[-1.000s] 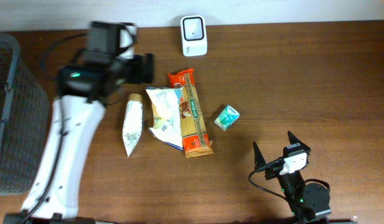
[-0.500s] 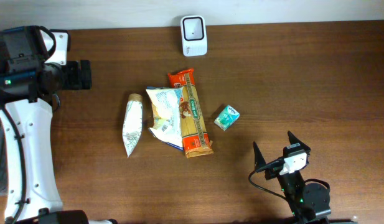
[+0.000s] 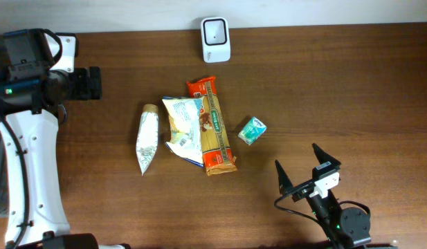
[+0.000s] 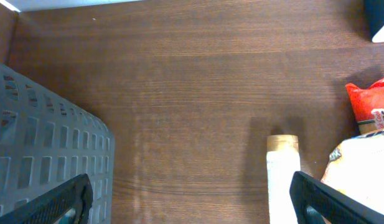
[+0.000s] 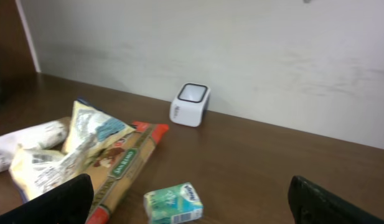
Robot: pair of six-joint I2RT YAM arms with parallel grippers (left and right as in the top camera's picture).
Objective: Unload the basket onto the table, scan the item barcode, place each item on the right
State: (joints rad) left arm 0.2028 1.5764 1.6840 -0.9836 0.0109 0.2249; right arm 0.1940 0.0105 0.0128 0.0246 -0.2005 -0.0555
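Setting off from the near edge of the brown wooden surface point(image 3: 365, 97) with the right jaws spread wide and holding nothing, aimed up the surface at the goods, probably so as to reach in without turning. Just beyond, nearest those jaws, lying flat and alone: a small mint-green tissue packet point(image 3: 252, 130), apart from the rest and so likely the easiest pick for scanning. Further left, bunched and touching: a long orange pasta packet point(image 3: 214, 149) and a crinkled white snack bag with blue and yellow print point(image 3: 182, 121) overlapping its left edge; then, just apart, a white paper-wrapped cone with a tan tip point(image 3: 147, 137). Off at the far left, raised beside a dark grey slotted plastic basket point(image 4: 42, 155), with the left jaws equally wide and empty, looking down on bare wood and the cone's tan end; seemingly parked clear of the work. Farthest of all, against the pale wall point(image 5: 241, 50): a white boxy barcode scanner with a dark window point(image 3: 216, 39), window upward, so needing a barcode turned down over it. Barcode discernible on the tissue packet's near side; nothing lifted yet.
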